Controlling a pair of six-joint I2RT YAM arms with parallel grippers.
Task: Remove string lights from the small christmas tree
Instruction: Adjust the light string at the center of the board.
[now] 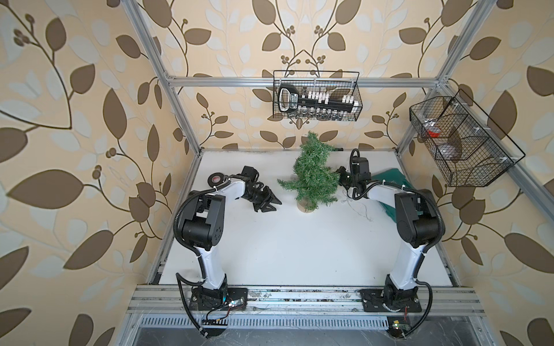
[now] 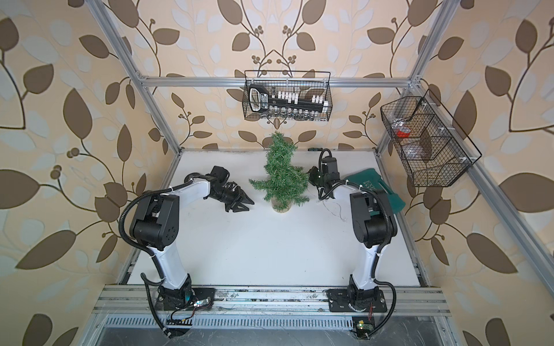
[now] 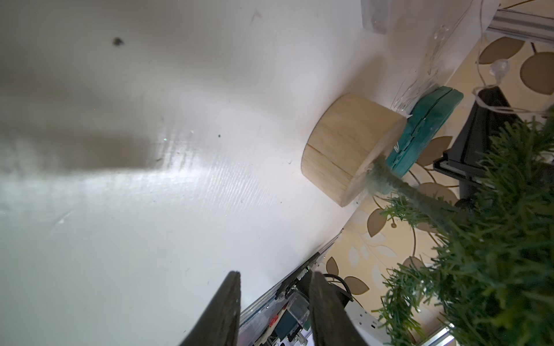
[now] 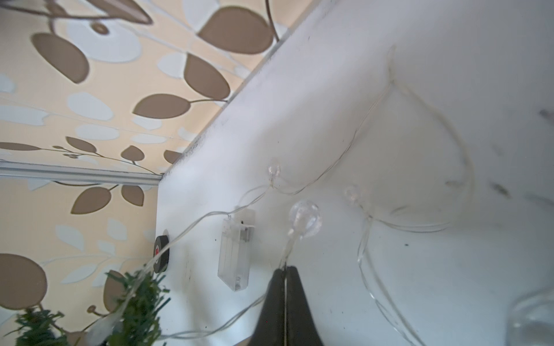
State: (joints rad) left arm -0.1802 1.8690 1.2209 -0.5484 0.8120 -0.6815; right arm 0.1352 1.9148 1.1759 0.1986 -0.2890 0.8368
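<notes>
The small christmas tree (image 1: 313,176) (image 2: 281,176) stands on its wooden disc base (image 3: 350,146) at the back middle of the white table. My right gripper (image 4: 284,269) is shut on the thin wire of the string lights (image 4: 304,217), just short of a clear bulb. In both top views it sits close against the tree's right side (image 1: 341,177) (image 2: 313,176). Loose wire loops lie on the table (image 1: 358,209), and the clear battery box (image 4: 236,248) lies flat. One strand still runs into the branches (image 4: 138,302). My left gripper (image 1: 274,205) (image 3: 275,277) is open and empty, left of the base.
A black tape roll (image 1: 216,181) (image 4: 162,254) lies at the back left behind the left arm. A teal green item (image 1: 389,176) (image 3: 431,125) lies under the right arm. Wire baskets hang on the back frame (image 1: 316,96) and the right frame (image 1: 461,140).
</notes>
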